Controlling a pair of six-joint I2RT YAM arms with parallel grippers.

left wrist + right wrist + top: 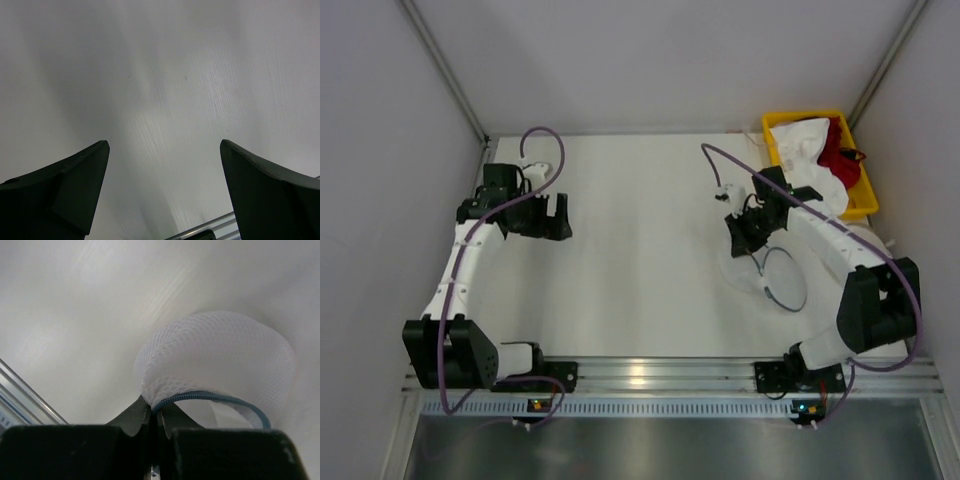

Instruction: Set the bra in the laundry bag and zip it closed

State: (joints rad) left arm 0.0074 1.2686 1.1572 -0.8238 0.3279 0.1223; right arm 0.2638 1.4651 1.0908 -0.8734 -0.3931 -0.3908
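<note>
The right pincer [748, 232] was closed tight on the edge of the laundry bag [760, 272]. In the right wrist view its fingers [132, 417] met on the bluish zip band, with the mesh bulging up in a rounded hump just beyond them. The left pincer [165, 146] hung over the bare tabletop [640, 250] near the left edge, toward the far left corner. Its jaws were spread wide with nothing between them.

A yellow bin [807, 115] sat in the far right corner of the tabletop. The laundry bag lay toward the right edge, about midway between the near and far edges. Its see-through mesh was flat on the surface apart from the pinched part, and its thin dark rim looped out toward the near edge. The bra [802, 148] lay on the tabletop by the right edge, nearer than the yellow bin. White fabric spilled over the bin's near rim. A red garment [840, 158] lay against the white fabric on the side nearer the right edge
</note>
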